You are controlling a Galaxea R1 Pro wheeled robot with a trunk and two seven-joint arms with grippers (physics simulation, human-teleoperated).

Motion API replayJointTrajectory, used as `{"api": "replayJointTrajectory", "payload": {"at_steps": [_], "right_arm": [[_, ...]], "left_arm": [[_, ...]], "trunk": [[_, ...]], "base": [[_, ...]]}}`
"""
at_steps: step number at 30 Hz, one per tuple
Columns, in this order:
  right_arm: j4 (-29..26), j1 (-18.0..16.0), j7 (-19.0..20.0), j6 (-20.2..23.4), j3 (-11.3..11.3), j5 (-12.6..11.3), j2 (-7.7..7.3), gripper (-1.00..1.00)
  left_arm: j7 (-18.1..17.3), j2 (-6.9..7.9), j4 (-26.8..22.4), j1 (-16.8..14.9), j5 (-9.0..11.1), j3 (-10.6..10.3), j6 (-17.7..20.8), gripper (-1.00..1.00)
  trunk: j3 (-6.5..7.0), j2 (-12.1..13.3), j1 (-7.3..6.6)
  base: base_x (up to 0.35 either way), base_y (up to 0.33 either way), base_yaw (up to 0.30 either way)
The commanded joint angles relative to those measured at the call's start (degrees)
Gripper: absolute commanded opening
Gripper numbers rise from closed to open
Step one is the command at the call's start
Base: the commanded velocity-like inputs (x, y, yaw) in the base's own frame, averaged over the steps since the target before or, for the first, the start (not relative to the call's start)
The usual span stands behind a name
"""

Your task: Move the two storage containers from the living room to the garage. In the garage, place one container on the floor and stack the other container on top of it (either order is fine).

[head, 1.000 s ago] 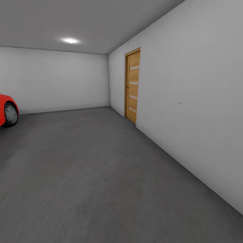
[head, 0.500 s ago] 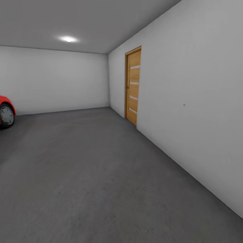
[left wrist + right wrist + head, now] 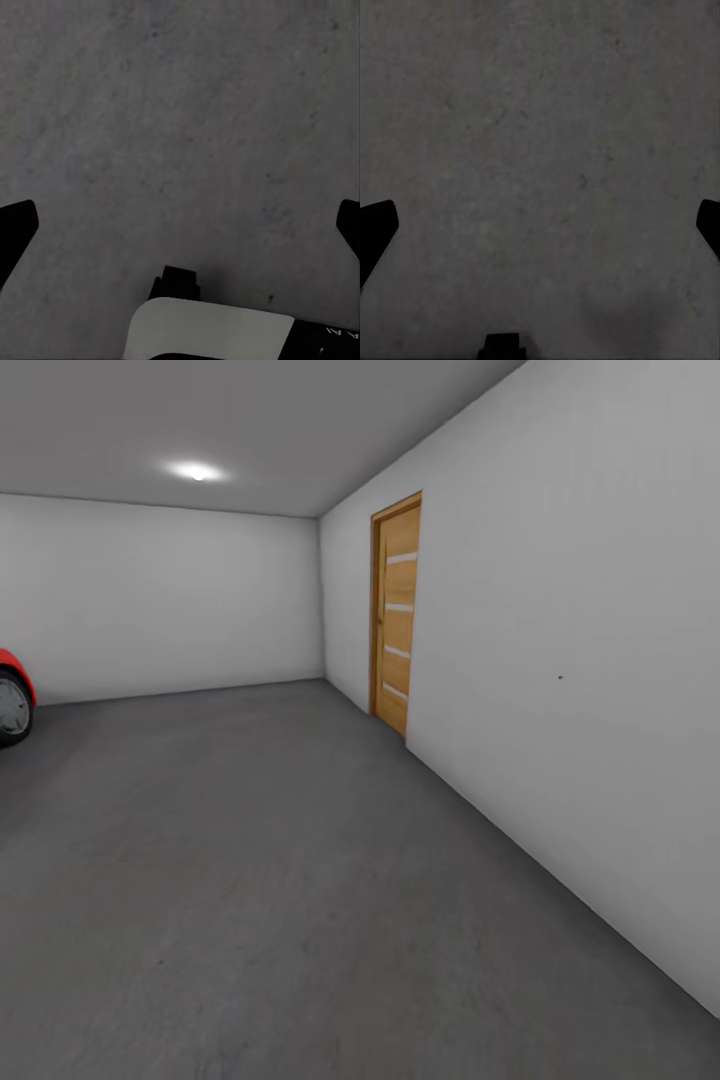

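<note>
Both grippers, left gripper [image 3: 180, 225] and right gripper [image 3: 540, 225], spread wide and empty over the floor [image 3: 250, 880] of the garage. No containers visible here. Ahead: wooden door [image 3: 397, 620] slightly right of centre, red car [image 3: 12, 700] far left; I'd head for that door, staying off the right wall

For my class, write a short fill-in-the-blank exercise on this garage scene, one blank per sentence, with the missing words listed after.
1. The wooden door is set in the wall on the ____ side of the head view.
2. The car at the head view's left edge is ____ in colour.
3. Both the left gripper and the right gripper point down at the grey ____.

Missing words: right; red; floor
</note>
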Motion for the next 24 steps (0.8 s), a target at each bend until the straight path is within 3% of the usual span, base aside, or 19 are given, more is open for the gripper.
{"api": "replayJointTrajectory", "payload": {"at_steps": [1,24], "right_arm": [[-0.07,-0.01,0.1,0.12,-0.03,-0.02,-0.02,1.0],[-0.01,-0.01,0.1,0.12,-0.03,-0.02,-0.01,1.0]], "left_arm": [[0.03,-0.06,-0.21,0.03,-0.04,0.16,0.4,1.0],[0.03,-0.06,-0.21,0.03,-0.02,0.16,0.4,1.0]], "trunk": [[-0.05,-0.02,0.04],[-0.05,-0.02,0.04]], "base": [[0.328,0.0,0.0],[0.328,0.074,0.0]]}}
